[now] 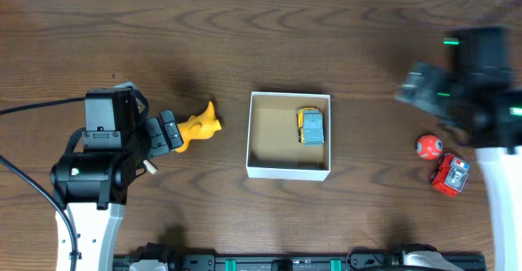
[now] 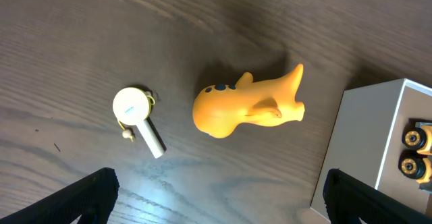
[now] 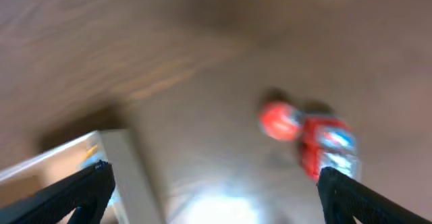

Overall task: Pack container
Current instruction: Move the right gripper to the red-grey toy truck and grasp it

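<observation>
The container (image 1: 289,171), a shallow white box with a tan inside, sits mid-table and holds a blue-and-yellow toy car (image 1: 311,126). A yellow toy animal (image 1: 201,129) lies left of it, also in the left wrist view (image 2: 250,106), beside the box wall (image 2: 364,143). My left gripper (image 1: 165,131) is open and empty just left of the yellow toy. My right gripper (image 1: 420,83) is open, empty and blurred, high above the table right of the box. A red ball (image 1: 429,147) and a red toy car (image 1: 450,175) lie at the right, blurred in the right wrist view (image 3: 280,121).
A small white peg with a round head (image 2: 138,116) lies on the wood left of the yellow toy, near my left gripper (image 1: 149,166). A black rail (image 1: 294,263) runs along the table's front edge.
</observation>
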Controlling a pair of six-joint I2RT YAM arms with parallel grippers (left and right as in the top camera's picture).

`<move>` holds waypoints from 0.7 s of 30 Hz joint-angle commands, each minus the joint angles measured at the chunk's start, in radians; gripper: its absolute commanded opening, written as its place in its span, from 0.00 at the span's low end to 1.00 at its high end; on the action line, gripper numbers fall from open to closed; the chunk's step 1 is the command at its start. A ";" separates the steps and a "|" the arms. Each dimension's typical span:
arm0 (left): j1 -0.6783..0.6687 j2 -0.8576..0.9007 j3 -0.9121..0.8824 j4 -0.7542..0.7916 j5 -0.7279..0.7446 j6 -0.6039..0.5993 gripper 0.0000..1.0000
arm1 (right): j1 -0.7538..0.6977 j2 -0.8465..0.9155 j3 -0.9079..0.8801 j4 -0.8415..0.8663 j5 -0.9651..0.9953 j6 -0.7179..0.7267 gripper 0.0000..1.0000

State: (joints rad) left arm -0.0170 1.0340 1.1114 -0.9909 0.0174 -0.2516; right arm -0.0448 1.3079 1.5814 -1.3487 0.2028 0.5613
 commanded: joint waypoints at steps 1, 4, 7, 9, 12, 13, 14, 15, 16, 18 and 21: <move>0.003 -0.001 0.018 -0.003 -0.002 -0.005 0.98 | -0.152 -0.005 -0.034 -0.034 -0.032 0.034 0.99; 0.003 -0.001 0.018 -0.003 -0.002 -0.005 0.98 | -0.272 -0.001 -0.112 -0.025 -0.076 -0.031 0.99; 0.003 -0.002 0.018 -0.003 -0.002 -0.005 0.98 | -0.349 0.002 -0.232 0.031 -0.117 -0.079 0.99; 0.003 -0.002 0.018 -0.003 -0.002 -0.005 0.98 | -0.386 0.002 -0.336 0.085 -0.137 -0.088 0.99; 0.003 -0.002 0.018 -0.003 -0.002 -0.005 0.98 | -0.422 0.002 -0.457 0.150 -0.141 -0.090 0.99; 0.003 -0.001 0.018 -0.003 -0.002 -0.005 0.98 | -0.435 0.001 -0.494 0.174 -0.144 -0.102 0.99; 0.003 -0.001 0.018 -0.003 -0.002 -0.005 0.98 | -0.446 0.002 -0.525 0.199 -0.150 -0.121 0.99; 0.003 -0.001 0.018 -0.003 -0.002 -0.005 0.98 | -0.456 0.001 -0.547 0.221 -0.155 -0.139 0.99; 0.003 -0.002 0.018 -0.003 -0.002 -0.005 0.98 | -0.466 0.002 -0.570 0.244 -0.155 -0.156 0.99; 0.003 -0.001 0.018 -0.003 -0.002 -0.005 0.98 | -0.484 0.002 -0.608 0.282 -0.154 -0.180 0.99; 0.003 -0.001 0.018 -0.003 -0.002 -0.005 0.98 | -0.511 0.002 -0.650 0.332 -0.155 -0.217 0.99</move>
State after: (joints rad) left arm -0.0166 1.0340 1.1114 -0.9909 0.0193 -0.2516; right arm -0.5297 1.3144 0.9615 -1.0397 0.0574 0.4103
